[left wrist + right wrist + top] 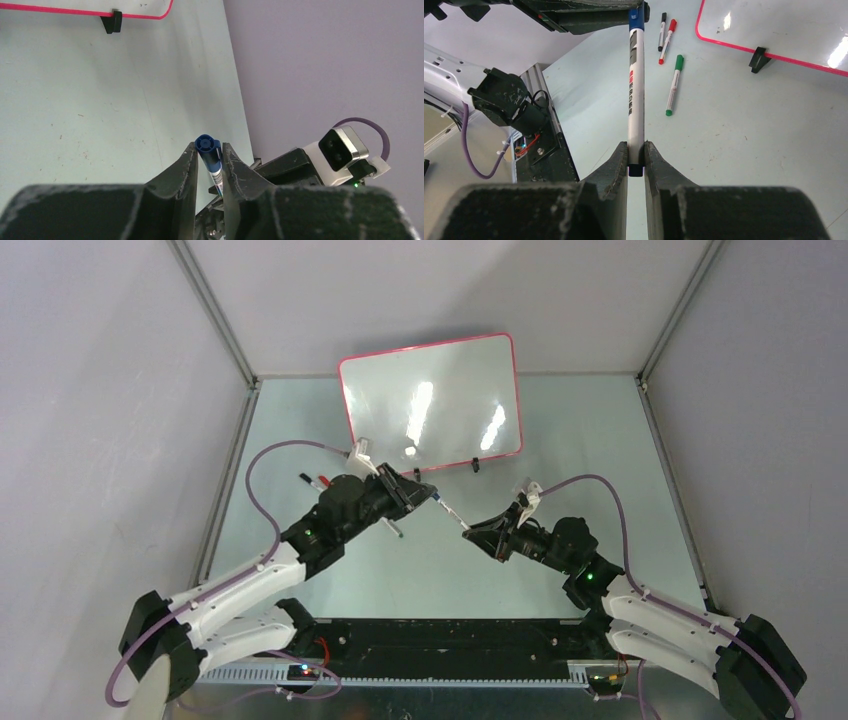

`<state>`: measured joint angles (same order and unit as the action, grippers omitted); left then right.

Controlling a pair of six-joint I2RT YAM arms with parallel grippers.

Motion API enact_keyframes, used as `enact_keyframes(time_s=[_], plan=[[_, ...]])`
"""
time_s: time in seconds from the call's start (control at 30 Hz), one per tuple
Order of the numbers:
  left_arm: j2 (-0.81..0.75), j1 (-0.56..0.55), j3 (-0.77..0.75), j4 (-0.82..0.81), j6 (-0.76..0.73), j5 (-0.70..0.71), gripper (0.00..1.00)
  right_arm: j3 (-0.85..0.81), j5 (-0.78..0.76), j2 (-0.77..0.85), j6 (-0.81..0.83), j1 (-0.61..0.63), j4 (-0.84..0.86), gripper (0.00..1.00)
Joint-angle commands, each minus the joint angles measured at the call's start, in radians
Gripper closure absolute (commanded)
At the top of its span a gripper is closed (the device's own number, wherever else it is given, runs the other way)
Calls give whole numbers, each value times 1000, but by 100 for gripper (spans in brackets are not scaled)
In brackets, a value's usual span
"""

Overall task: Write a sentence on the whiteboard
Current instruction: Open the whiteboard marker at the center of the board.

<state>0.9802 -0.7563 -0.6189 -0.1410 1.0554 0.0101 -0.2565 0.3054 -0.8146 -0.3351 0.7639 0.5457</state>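
Observation:
The whiteboard (430, 400) stands at the back of the table, red-framed; its face (774, 20) holds only glare, and no sentence is in view. A white marker (636, 90) with a blue cap (208, 145) spans the gap between both grippers, above the table. My left gripper (428, 493) (208, 150) is shut on the blue cap, which pokes out past the fingertips. At the other end, my right gripper (472, 530) (636, 150) is shut on the marker's tail. The marker (452, 512) shows as a short thin bar between them in the top view.
A green marker (673, 85) lies on the table in front of the board, a red one (667, 41) and a black one (662, 31) left of its front edge. Black clip feet (758, 59) (113, 22) prop the board's lower edge. Grey walls (120, 390) enclose the table.

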Motion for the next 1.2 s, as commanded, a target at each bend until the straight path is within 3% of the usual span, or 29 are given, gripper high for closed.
enact_keyframes(time_s=[0.0, 0.1, 0.17, 0.23, 0.3, 0.37, 0.43, 0.6, 0.8, 1.07, 1.17], plan=[[19, 10, -3, -26, -10, -31, 99, -43, 3, 8, 18, -3, 23, 100], [29, 9, 14, -48, 18, -44, 100, -43, -11, 16, 15, -3, 21, 98], [36, 10, 42, -91, 58, -46, 100, -43, -31, 33, 13, -3, 11, 79], [45, 10, 74, -142, 108, -44, 100, -40, -65, 60, 4, -5, -6, 45], [56, 10, 110, -220, 166, -49, 100, -29, -105, 89, -19, -6, -6, 27], [79, 10, 144, -301, 224, -57, 100, -14, -147, 114, -65, -10, 24, 14], [94, 8, 153, -358, 268, -69, 100, 2, -173, 125, -121, -12, 76, 9], [84, 9, 151, -396, 310, -69, 100, 10, -236, 57, -293, -4, 201, 8], [-4, 8, 157, -324, 331, -24, 100, 14, -275, -20, -335, 36, 309, 11], [-35, 8, 151, -286, 346, -17, 100, -25, -292, -93, -345, 94, 373, 29], [-34, 8, 144, -270, 340, -14, 100, -43, -321, -115, -319, 134, 384, 32]])
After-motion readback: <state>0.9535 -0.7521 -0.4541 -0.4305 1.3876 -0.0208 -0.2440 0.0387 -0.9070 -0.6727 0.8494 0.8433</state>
